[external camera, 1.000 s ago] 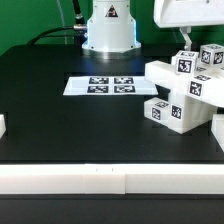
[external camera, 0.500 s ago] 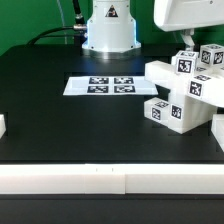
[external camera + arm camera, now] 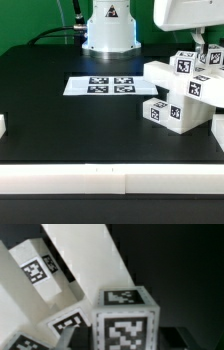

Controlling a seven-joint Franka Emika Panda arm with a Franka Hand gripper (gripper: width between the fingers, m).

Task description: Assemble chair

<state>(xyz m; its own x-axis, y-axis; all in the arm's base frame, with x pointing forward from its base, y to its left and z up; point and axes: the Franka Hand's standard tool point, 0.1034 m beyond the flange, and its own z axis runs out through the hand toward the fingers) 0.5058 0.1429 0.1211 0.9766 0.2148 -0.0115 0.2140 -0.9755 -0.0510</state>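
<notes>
- Over on the exterior view's right of the black counter [image 3: 60, 115] sits the chair [image 3: 180, 92], a chunky white stack with tags.
- Marker board [image 3: 103, 86] lies flat nearby.
- Tool [image 3: 198, 44] hangs right over the chair's top; looks like it's gripping.

End effector [image 3: 201, 42]: mostly cropped by the exterior view's upper edge; finger spacing unreadable. Chair [image 3: 185, 92] below it is running off the frame's side. Wrist view is cropping every chair part, tags blurring.
</notes>
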